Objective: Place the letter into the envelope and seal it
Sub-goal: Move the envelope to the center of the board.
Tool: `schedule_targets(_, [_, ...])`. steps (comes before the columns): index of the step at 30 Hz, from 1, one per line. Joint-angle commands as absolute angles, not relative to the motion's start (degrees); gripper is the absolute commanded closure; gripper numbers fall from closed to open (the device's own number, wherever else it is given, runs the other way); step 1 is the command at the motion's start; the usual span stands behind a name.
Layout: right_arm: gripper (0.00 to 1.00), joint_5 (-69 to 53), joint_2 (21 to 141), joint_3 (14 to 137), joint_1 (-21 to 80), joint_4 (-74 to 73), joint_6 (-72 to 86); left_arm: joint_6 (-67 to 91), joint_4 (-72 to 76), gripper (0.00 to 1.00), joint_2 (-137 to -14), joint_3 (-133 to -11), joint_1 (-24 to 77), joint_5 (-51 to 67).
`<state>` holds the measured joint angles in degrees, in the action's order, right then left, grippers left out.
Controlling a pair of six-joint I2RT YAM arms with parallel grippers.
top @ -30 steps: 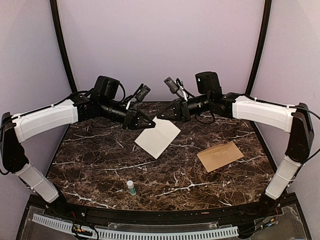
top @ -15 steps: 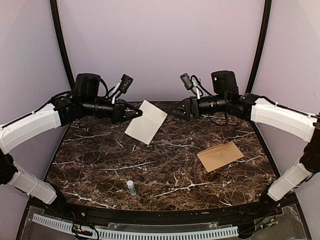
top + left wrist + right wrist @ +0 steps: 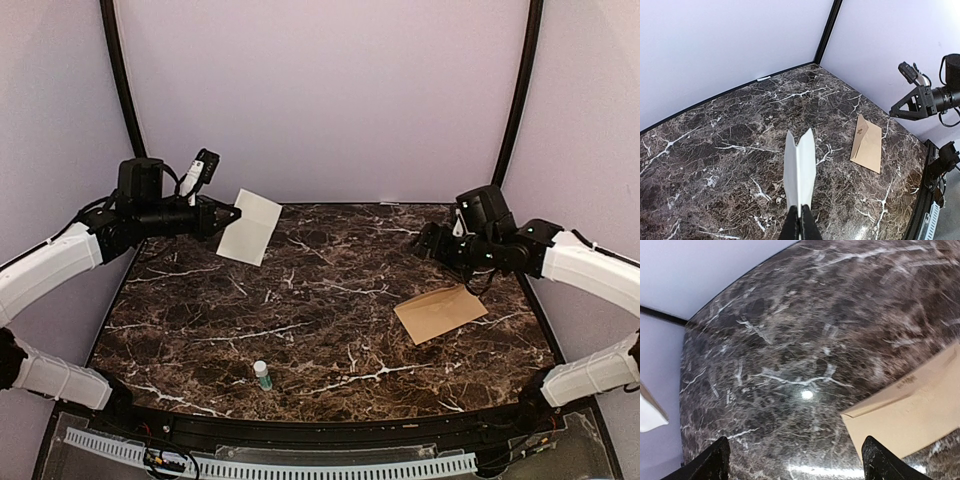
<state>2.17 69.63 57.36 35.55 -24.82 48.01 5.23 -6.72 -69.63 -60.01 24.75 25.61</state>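
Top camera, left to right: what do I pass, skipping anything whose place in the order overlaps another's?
left tool → letter held in it → envelope lying flat on the table

The top camera looks down from behind the arms over the whole table [image 3: 330,330], while the 2 wrist cameras sit lower, the left facing rightward, the right angled down close, all 3 sharing the envelope [image 3: 440,312].
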Motion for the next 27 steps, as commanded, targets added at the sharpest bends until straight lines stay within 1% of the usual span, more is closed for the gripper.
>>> schedule_targets(1, [0.12, 14.87, 65.71, 51.51, 35.33, -32.08, 63.37, 5.89, -4.31, 1.00, -68.90, -59.51, 24.79, 24.41])
schedule_targets(5, [0.12, 18.15, 61.37, 44.84, 34.77, -32.21, 70.91, 6.50, -3.82, 1.00, -68.76, -59.11, 24.79, 24.21])
schedule_targets(10, [0.14, 15.04, 57.65, 35.25, 30.89, -19.83, 74.39, 7.06, -2.93, 1.00, -68.32, -58.69, 24.79, 24.10])
schedule_targets(14, [0.16, 11.22, 59.39, 31.57, 27.95, -13.31, 74.44, 7.58, -1.77, 1.00, -67.40, -58.00, 24.79, 24.41])
schedule_targets(21, [0.16, 7.53, 68.78, 34.07, 25.84, -7.22, 71.53, 8.18, -1.63, 1.00, -67.89, -57.95, 24.79, 25.44])
schedule_targets(25, [0.19, 5.93, 75.27, 37.39, 25.70, -5.90, 69.84, 8.17, -1.71, 1.00, -67.91, -58.01, 24.79, 25.74])
schedule_targets(27, [0.22, 5.28, 77.69, 38.41, 25.66, -4.79, 69.62, 7.99, -2.06, 1.00, -67.92, -58.07, 24.79, 25.87])
